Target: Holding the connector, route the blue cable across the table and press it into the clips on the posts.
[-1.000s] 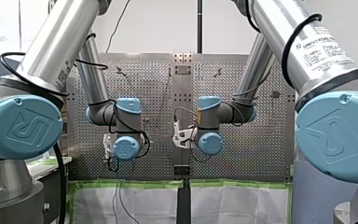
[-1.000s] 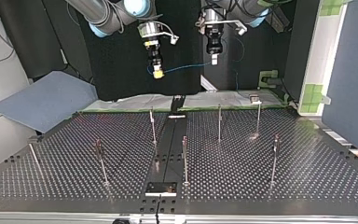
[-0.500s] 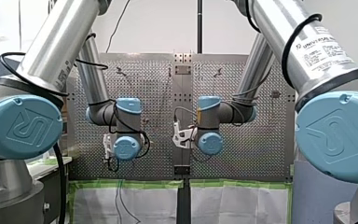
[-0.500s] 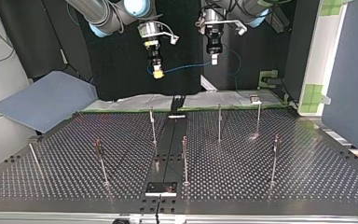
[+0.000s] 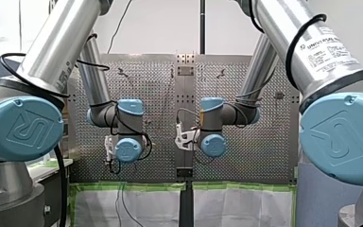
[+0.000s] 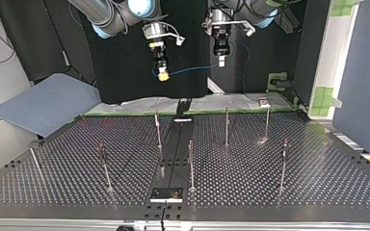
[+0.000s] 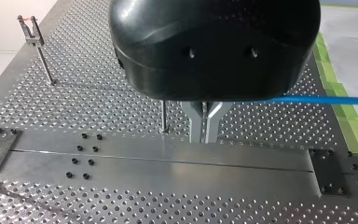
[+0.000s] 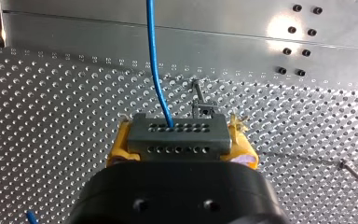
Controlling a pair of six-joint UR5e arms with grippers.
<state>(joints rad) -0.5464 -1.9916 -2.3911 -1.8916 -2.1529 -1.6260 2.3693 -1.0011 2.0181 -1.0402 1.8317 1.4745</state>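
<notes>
High above the perforated table point(image 6: 318, 183), my right gripper point(image 6: 163, 75) has its yellow pads shut on the grey connector point(image 8: 177, 133). The blue cable point(image 8: 154, 60) leaves the connector's face and runs ahead of the gripper. In the top view the blue cable point(image 6: 192, 70) spans across to my left gripper point(image 6: 221, 61), whose metal fingers point(image 7: 196, 123) are shut on it. Past that gripper the cable point(image 7: 321, 100) trails off sideways. Several thin posts with clips stand on the table, among them one near the rail point(image 6: 157, 130) and another point(image 6: 227, 126) beside it.
More posts stand nearer the top view's front point(image 6: 191, 163), point(image 6: 104, 166), point(image 6: 283, 163). A smooth rail point(image 7: 168, 161) runs down the table's middle with a dark plate point(image 6: 166, 194) at its end. A grey board point(image 6: 43, 103) lies beyond the table at the top view's left.
The slack cable hanging behind my left gripper has swayed a little. Both arms and grippers have stayed where they were.
</notes>
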